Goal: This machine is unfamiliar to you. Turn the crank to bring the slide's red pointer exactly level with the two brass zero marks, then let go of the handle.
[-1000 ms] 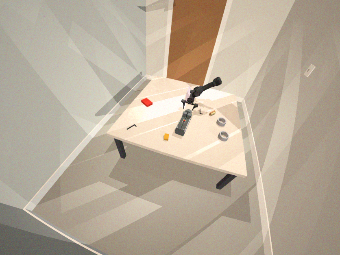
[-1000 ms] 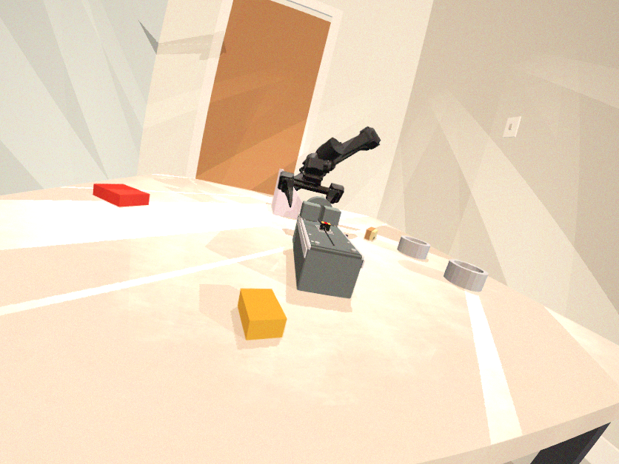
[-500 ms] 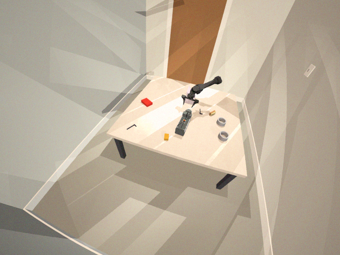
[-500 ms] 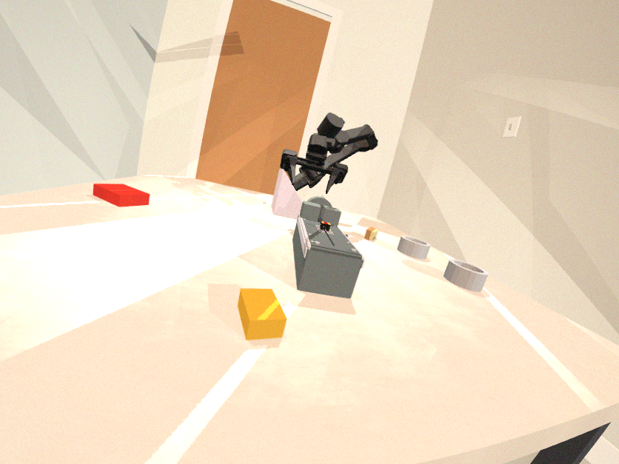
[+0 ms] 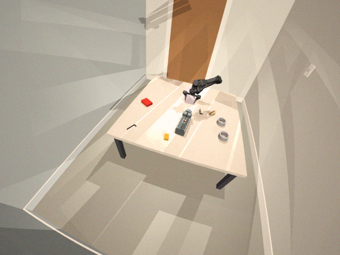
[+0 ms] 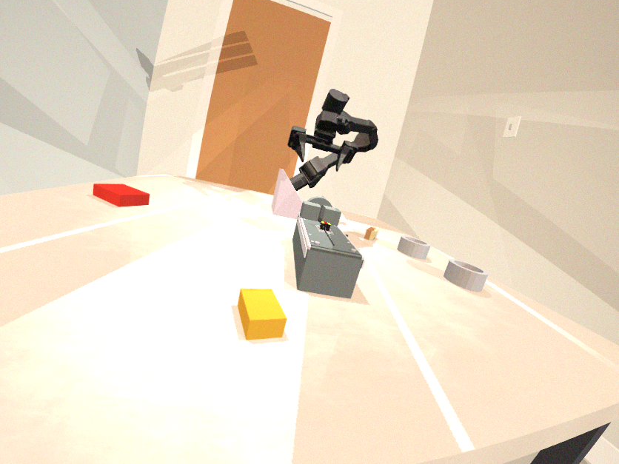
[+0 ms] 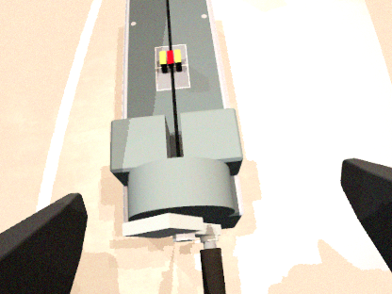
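The grey machine [image 5: 183, 127] [image 6: 326, 275] [image 7: 143, 83] stands on the table. In the wrist view its red pointer [image 7: 170, 57] sits between two yellow-topped marks, the left mark [image 7: 163, 57] and the right mark [image 7: 177, 57]. Pointer and marks look about level; a small offset cannot be told. The pale crank arm [image 7: 162, 224] is at the machine's near end, with the dark brown handle [image 7: 213, 271] pointing toward the wrist camera, its end cut off by the frame. My gripper [image 6: 321, 164] [image 7: 214, 189] is open and empty, raised behind the machine and clear of the handle.
A pink wedge [image 6: 285, 200] stands behind the machine. A red block [image 5: 146, 101] [image 6: 121, 195] lies left, a yellow block [image 5: 166, 136] [image 6: 261, 311] in front. Two grey rings [image 5: 221, 124] [image 5: 223, 139] and a small wooden block [image 5: 212, 113] [image 6: 371, 233] are right. A black angled rod [image 5: 131, 127] lies front left.
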Tool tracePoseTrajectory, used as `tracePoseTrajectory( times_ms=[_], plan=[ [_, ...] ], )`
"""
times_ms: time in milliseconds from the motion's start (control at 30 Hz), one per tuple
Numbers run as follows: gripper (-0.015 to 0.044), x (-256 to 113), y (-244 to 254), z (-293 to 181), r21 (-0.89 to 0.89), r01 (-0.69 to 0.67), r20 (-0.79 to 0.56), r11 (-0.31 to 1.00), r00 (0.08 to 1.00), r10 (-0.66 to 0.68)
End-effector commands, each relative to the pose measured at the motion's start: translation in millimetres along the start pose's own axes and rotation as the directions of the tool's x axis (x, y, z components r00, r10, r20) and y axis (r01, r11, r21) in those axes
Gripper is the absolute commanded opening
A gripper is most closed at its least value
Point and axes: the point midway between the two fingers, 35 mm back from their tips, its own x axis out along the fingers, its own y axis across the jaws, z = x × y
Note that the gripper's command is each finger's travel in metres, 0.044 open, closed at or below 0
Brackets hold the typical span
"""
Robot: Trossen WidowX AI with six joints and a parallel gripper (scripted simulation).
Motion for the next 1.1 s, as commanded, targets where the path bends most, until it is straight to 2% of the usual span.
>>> tracePoseTrajectory(
  times_ms=[0,567,900,1067],
  plan=[
    [0.0440,10.4,0.6,14.3,-0.030,-0.025,-0.015,0.999,1.000,0.024],
    [0.0440,76.0,1.6,75.9,-0.186,-0.136,-0.073,0.973,0.990,0.124],
    [0.0440,112.3,2.4,42.3,-0.187,-0.138,-0.073,0.973,0.989,0.126],
    [0.0440,114.3,2.6,40.0,-0.187,-0.138,-0.073,0.973,0.989,0.126]
  ],
)
